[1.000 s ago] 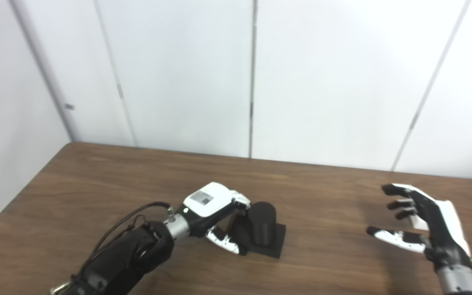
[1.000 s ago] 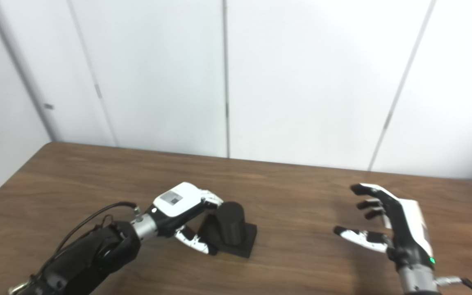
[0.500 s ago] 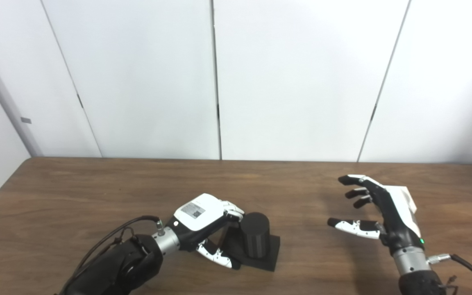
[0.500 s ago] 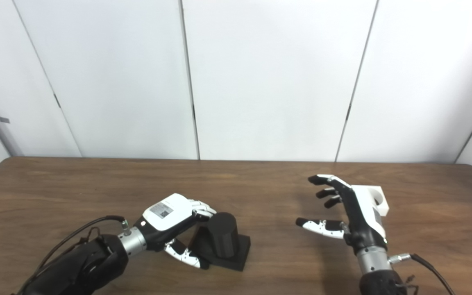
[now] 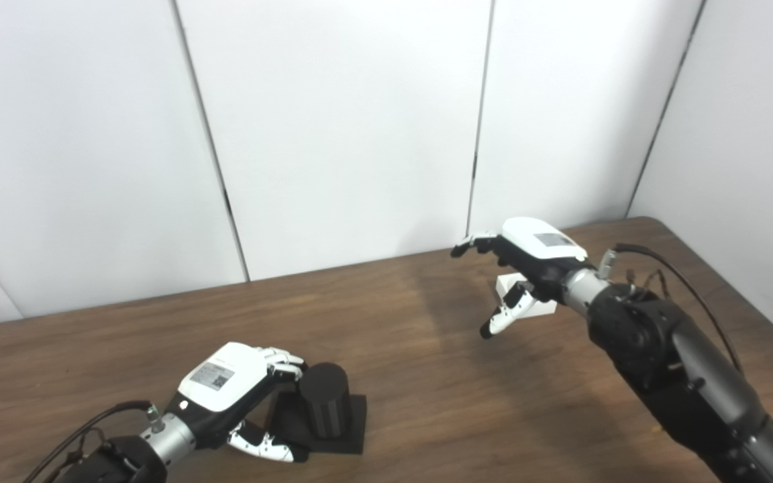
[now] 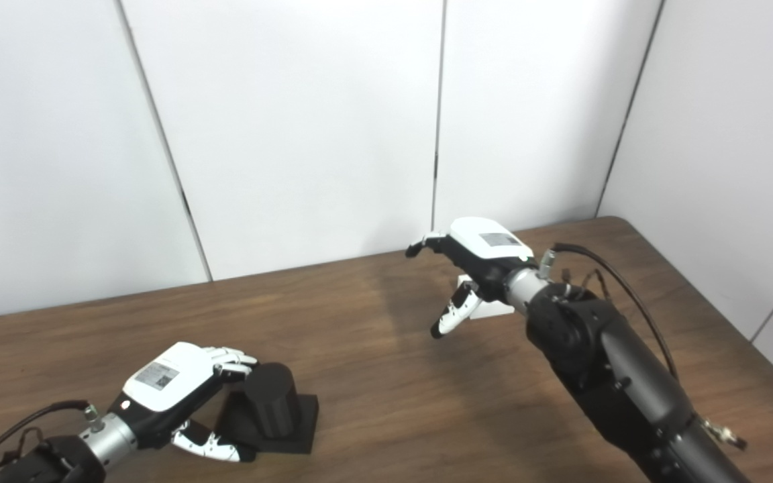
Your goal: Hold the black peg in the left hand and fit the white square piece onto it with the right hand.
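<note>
Reach step: left hand (image 5: 225,389) is cupping the upright black peg (image 5: 323,408) on the surface (image 5: 427,376), fingers partly curled, while right hand (image 5: 527,258), fingers spread and empty, is hovering over the white square piece (image 5: 539,305), next needing descent and closure.

Bare lab-like test room: plain white wall panels (image 5: 333,134) behind a wooden table (image 5: 427,349).

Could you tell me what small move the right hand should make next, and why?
Probably lower and close on the white square piece. The right hand hovers open just above it, holding nothing, while the left hand is already around the black peg on the table.
</note>
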You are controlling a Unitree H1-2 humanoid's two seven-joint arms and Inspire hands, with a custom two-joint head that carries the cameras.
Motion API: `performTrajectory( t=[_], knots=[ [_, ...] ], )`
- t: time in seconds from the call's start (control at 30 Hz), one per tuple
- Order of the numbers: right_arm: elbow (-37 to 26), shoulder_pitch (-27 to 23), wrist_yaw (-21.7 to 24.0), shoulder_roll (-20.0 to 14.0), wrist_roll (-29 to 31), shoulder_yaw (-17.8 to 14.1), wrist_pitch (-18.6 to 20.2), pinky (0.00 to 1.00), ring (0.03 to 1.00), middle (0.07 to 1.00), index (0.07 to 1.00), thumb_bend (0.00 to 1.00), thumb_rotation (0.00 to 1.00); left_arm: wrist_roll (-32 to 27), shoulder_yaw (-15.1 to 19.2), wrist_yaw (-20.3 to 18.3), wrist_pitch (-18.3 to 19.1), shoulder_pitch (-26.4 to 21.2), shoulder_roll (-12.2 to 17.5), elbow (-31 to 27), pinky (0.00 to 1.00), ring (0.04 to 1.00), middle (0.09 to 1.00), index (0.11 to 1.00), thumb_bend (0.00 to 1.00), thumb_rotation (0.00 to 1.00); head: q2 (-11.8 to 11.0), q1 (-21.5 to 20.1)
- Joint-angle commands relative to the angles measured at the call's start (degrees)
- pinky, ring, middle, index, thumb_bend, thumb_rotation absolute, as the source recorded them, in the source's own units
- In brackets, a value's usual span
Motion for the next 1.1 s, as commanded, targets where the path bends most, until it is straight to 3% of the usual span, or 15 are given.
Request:
performTrajectory(
  t=[0.0,0.17,0.3,0.43,0.77,1.07],
  knots=[
    [0.55,-4.49,1.68,-2.60,-2.86,0.36,1.30,0.74,0.866,0.892,0.788,0.88,0.12,4.81,-3.76,-3.98,-3.15,4.36,1.62,2.82,0.74,0.804,0.790,0.492,0.52,0.07,-0.04,-0.46],
    [5.49,-8.73,6.20,-5.01,-9.27,4.01,2.52,0.81,0.894,0.908,0.803,0.86,0.14,5.02,-3.93,-3.54,-3.78,4.49,1.92,3.08,0.72,0.783,0.785,0.492,0.52,0.07,-0.76,-2.03],
    [10.56,-10.62,5.24,-5.81,-10.28,5.12,0.27,0.82,0.892,0.902,0.791,0.87,0.12,5.24,-3.78,-2.68,-4.21,4.85,1.76,3.43,0.71,0.781,0.783,0.492,0.52,0.07,-1.20,-2.45],
    [15.00,-12.22,3.17,-6.11,-10.59,5.67,-2.37,0.81,0.874,0.870,0.781,0.90,0.19,5.52,-4.01,-2.23,-4.40,4.81,1.74,3.80,0.70,0.782,0.786,0.492,0.52,0.07,-1.23,-2.96],
    [20.51,-15.06,3.75,-5.90,-13.72,7.71,-1.72,0.83,0.894,0.903,0.911,0.95,0.19,5.68,-4.66,-2.59,-4.59,4.81,1.76,3.93,0.71,0.776,0.786,0.492,0.52,0.07,-0.85,-2.76],
    [23.70,-15.25,3.34,-5.56,-14.09,9.00,-1.92,0.81,0.876,0.895,0.850,0.96,0.17,4.86,-4.42,-4.23,-3.66,5.08,2.14,1.97,0.71,0.778,0.785,0.492,0.52,0.07,-0.60,-2.65]
  ],
)
